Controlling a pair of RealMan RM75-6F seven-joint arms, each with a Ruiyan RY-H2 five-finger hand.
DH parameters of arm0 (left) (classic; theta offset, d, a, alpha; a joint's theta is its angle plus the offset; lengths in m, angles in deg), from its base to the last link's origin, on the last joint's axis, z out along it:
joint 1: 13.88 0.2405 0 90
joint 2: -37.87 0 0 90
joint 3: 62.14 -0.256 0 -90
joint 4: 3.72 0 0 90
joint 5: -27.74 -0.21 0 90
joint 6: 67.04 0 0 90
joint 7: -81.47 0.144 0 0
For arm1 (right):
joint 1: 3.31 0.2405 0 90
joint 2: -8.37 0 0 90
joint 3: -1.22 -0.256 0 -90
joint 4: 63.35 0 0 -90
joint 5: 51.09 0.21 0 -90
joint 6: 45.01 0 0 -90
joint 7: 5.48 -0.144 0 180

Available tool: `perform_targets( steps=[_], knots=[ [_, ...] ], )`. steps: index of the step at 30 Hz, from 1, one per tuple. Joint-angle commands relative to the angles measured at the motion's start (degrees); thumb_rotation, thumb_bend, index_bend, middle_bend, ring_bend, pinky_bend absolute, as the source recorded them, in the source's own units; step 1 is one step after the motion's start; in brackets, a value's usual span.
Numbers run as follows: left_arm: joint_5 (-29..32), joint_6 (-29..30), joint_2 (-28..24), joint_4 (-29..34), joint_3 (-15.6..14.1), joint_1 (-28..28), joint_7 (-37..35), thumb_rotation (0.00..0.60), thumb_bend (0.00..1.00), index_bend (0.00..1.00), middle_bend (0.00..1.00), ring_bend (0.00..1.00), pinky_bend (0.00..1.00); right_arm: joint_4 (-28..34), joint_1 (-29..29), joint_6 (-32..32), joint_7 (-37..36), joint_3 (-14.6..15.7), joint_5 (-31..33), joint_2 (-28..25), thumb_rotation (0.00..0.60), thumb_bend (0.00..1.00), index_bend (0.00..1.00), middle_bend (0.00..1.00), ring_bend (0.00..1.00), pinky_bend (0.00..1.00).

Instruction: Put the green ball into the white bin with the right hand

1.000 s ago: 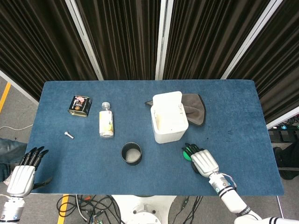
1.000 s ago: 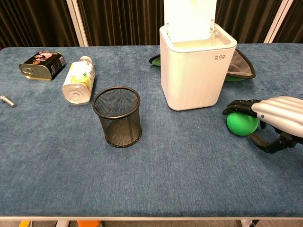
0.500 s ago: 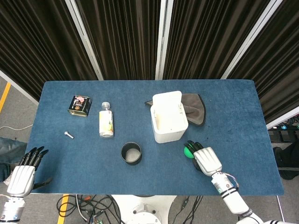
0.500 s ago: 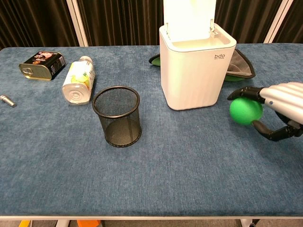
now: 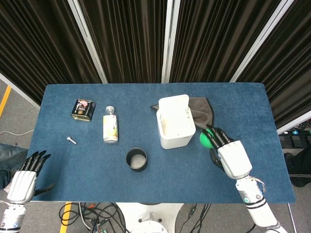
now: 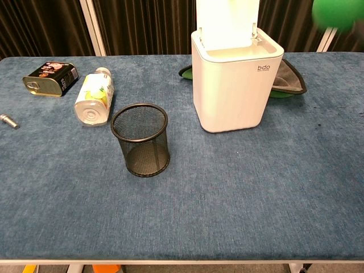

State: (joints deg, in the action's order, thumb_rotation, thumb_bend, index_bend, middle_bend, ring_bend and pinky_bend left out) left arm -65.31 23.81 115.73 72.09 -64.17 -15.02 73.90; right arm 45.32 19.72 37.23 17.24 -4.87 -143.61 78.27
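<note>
My right hand (image 5: 228,154) holds the green ball (image 5: 205,138) up in the air, just right of the white bin (image 5: 174,127). In the chest view only the ball (image 6: 335,12) shows, at the top right edge, above and to the right of the bin (image 6: 234,91); the hand itself is out of that frame. The bin stands upright mid-table with its lid flipped up and its mouth open. My left hand (image 5: 23,183) hangs off the table's near left corner, fingers apart and holding nothing.
A black mesh cup (image 6: 141,139) stands in front of the bin to its left. A plastic bottle (image 6: 95,103) lies on its side, a dark tin (image 6: 51,79) beyond it, a small bolt (image 6: 8,121) at the left edge. A grey cloth (image 5: 201,111) lies behind the bin.
My right hand has closed on the green ball and lifted it off the table, rising up and toward the bin's right side. The left hand has stayed still.
</note>
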Motion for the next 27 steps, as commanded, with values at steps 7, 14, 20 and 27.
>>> perform_targets(
  steps=[7, 14, 20, 27],
  knots=[
    [-0.3, 0.3, -0.1, 1.2, 0.3, -0.3, 0.8, 0.600, 0.06, 0.14, 0.06, 0.03, 0.15, -4.3, 12.4, -17.1, 6.1, -9.3, 16.5, 4.6, 0.600, 0.51, 0.70, 0.46, 0.45, 0.59],
    [0.2, -0.1, -0.2, 0.8, 0.3, -0.3, 0.4, 0.600, 0.06, 0.14, 0.06, 0.03, 0.15, -3.4, 16.1, -21.2, 9.1, -11.1, 26.1, 6.0, 0.600, 0.23, 0.02, 0.00, 0.00, 0.01],
    [0.4, 0.3, -0.1, 0.0, 0.1, 0.1, -0.7, 0.600, 0.06, 0.14, 0.06, 0.03, 0.15, -1.3, 12.6, -16.7, 5.1, -9.0, 22.2, 3.1, 0.600, 0.20, 0.00, 0.00, 0.00, 0.00],
    [0.0, 0.7, -0.4, 0.7, 0.0, 0.2, -0.1, 0.600, 0.06, 0.14, 0.06, 0.03, 0.15, 1.2, 3.2, -6.1, -4.0, -2.5, 10.3, -2.7, 0.600, 0.21, 0.00, 0.00, 0.00, 0.00]
  ],
)
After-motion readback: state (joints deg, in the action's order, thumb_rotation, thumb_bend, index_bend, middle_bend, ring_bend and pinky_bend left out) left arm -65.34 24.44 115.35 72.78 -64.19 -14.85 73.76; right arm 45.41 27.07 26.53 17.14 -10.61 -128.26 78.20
